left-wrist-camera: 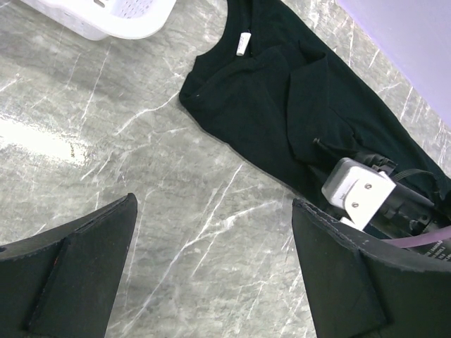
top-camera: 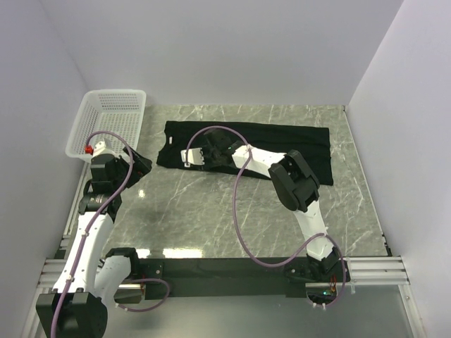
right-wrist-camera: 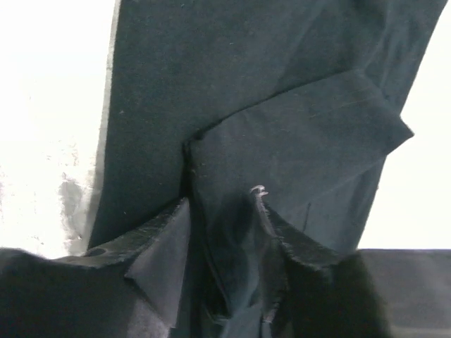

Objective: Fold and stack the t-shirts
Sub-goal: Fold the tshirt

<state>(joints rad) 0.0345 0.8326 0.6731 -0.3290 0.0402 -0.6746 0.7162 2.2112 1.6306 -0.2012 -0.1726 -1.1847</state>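
Closing on a bunched fold (soft, matte) of black t-shirt (top-camera: 296,141): right gripper (right-wrist-camera: 224,211).

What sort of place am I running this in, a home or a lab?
Most likely a lab test cell, not a home: plain white walls box in a marble-pattern table, an aluminium rail runs along its near edge, and a black t-shirt and white mesh basket sit on it.
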